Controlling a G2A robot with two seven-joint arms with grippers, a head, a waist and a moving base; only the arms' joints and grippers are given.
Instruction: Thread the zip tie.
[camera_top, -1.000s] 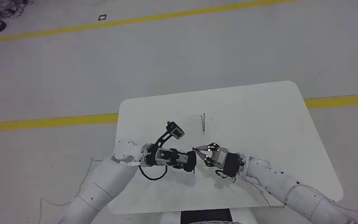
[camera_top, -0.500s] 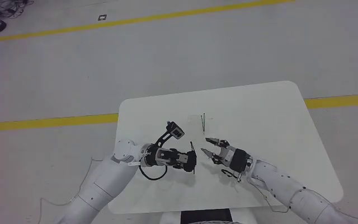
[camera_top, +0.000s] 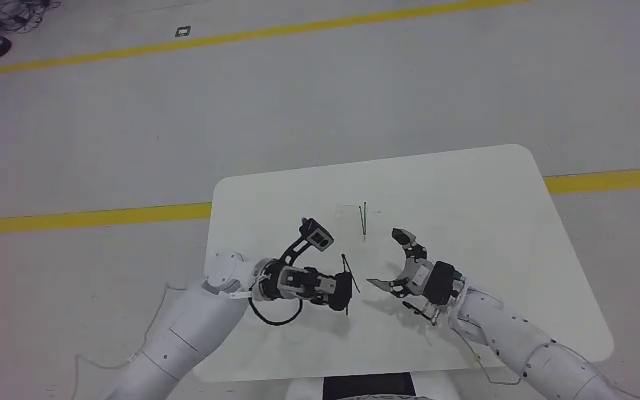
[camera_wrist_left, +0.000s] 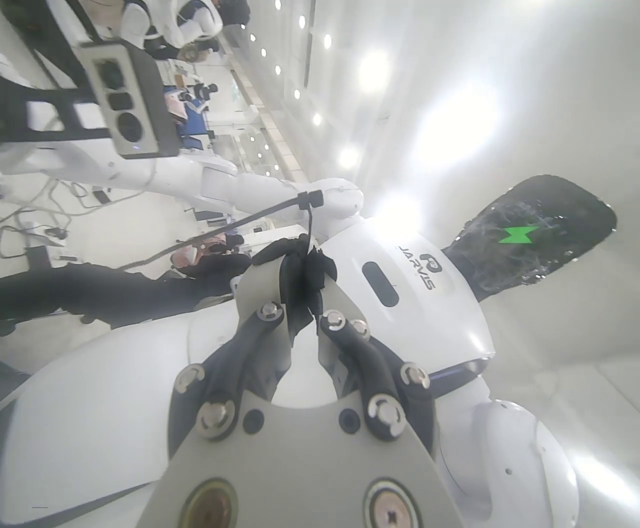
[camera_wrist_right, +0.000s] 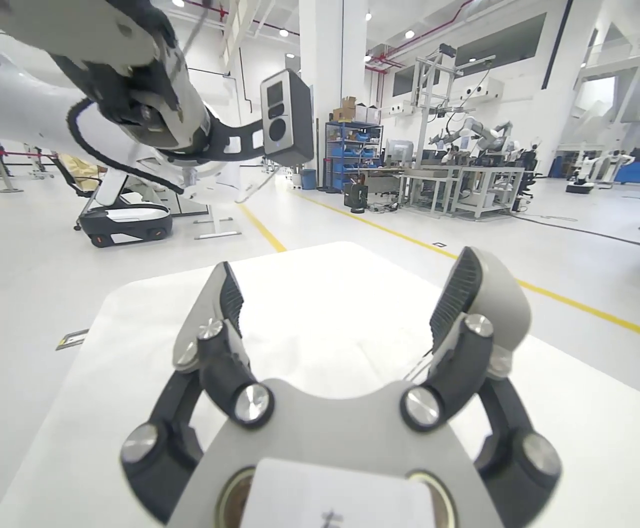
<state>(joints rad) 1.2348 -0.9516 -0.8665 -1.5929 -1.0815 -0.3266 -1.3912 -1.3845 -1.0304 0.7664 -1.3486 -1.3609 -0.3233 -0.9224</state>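
Observation:
My left gripper (camera_top: 338, 284) is shut on a black zip tie (camera_top: 349, 272) a little above the white table (camera_top: 480, 200), near its front middle. In the left wrist view the fingertips (camera_wrist_left: 292, 257) pinch the zip tie (camera_wrist_left: 309, 220). Its head sits just beyond them, and a long strap runs out sideways from the head. My right gripper (camera_top: 392, 263) stands open just to the right of it, apart from the tie, with nothing between its ribbed pads (camera_wrist_right: 231, 296). The right wrist view has the right gripper (camera_wrist_right: 345, 295) over the table (camera_wrist_right: 300, 280), with the left arm (camera_wrist_right: 145, 95) high up.
Two or three spare zip ties (camera_top: 363, 217) lie on the table behind the grippers. The table's right half and far side are bare white surface. Grey floor with yellow lines (camera_top: 100, 217) surrounds the table.
The right gripper was closed against the left gripper at the tie. It has since opened wide and drawn back to the right. The left gripper keeps the tie and tilted slightly.

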